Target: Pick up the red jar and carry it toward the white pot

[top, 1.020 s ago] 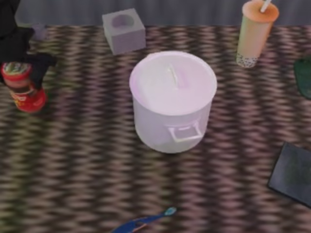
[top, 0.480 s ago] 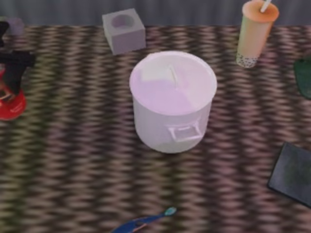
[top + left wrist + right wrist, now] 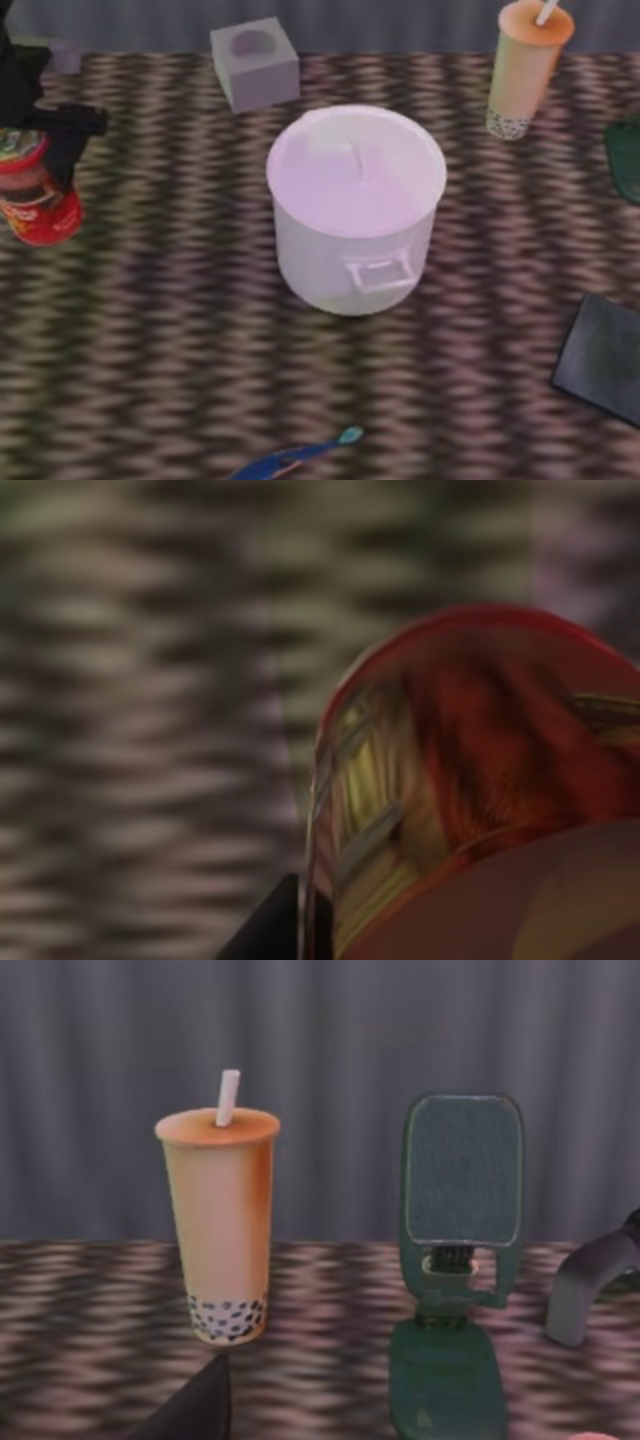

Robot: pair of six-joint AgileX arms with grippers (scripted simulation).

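So the left gripper (image 3: 45, 150) is way over at the left edge of the table, clamped on the red jar (image 3: 35, 195). From above you can see the black fingers on either side of the jar's upper part, with the lid end tucked under the gripper and the red base poking out toward the near side, so the jar looks tilted. The left wrist view has the jar (image 3: 470, 790) up close in the lower right, red body plus a bit of the yellowish label, patterned cloth behind it.

The white pot (image 3: 355, 205) sits around the middle of the table, lid on, its side handle facing the near edge. Jar and pot are well apart, with a wide stretch of cloth between them.

Other stuff: a grey box (image 3: 254, 62) at the far side, left of the pot, and an orange cup (image 3: 525, 65) with a straw at the far right. The right wrist view shows that cup (image 3: 222, 1225) next to a green phone stand (image 3: 455, 1280). The right gripper itself isn't visible from above, and I can't tell if its fingers are apart or together
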